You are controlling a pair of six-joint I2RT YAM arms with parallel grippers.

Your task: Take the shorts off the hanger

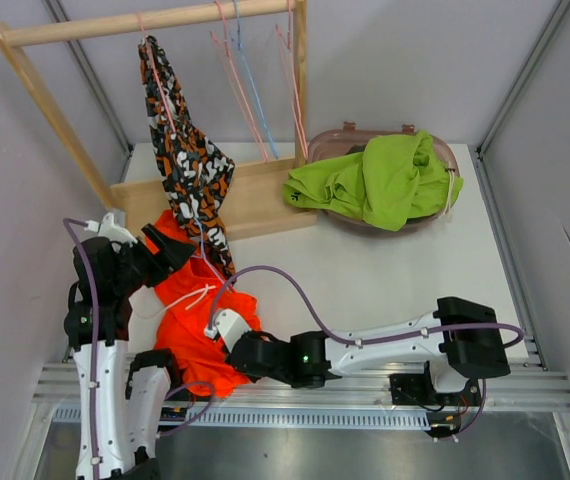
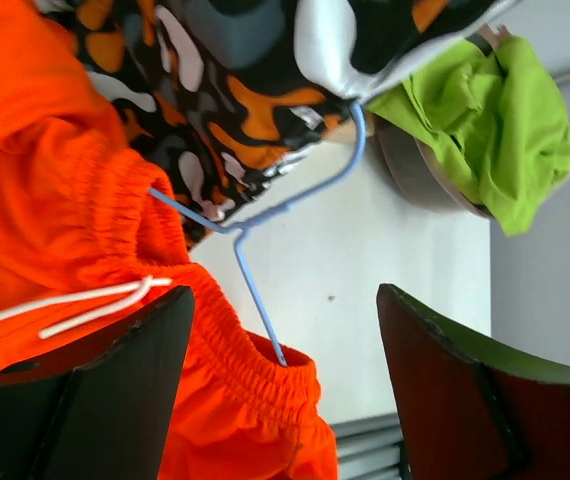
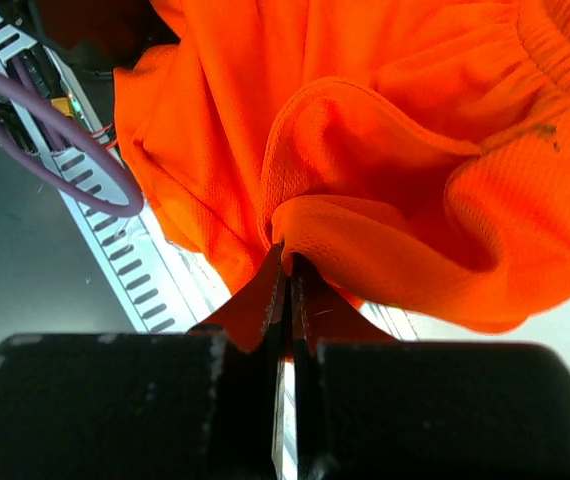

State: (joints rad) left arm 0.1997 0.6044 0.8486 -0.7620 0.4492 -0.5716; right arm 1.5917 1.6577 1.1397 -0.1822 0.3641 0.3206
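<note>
The bright orange shorts (image 1: 193, 310) lie bunched on the table at the near left. A thin blue hanger (image 2: 250, 290) is hooked through their elastic waistband (image 2: 265, 375). My left gripper (image 2: 285, 385) is open beside the waistband, and part of the band shows between its fingers (image 2: 95, 390). In the top view the left gripper (image 1: 177, 252) sits at the shorts' upper edge. My right gripper (image 3: 287, 262) is shut on a fold of the orange shorts (image 3: 385, 150) near their lower edge (image 1: 217, 335). Camouflage shorts (image 1: 187, 160) hang from a pink hanger (image 1: 155, 55) on the rail.
A wooden rack (image 1: 265, 195) stands at the back left, with several empty hangers (image 1: 250, 90) on its rail. Lime green shorts (image 1: 380, 180) fill a brown basket (image 1: 337, 142) at the back right. Metal rails (image 1: 365, 395) run along the near table edge.
</note>
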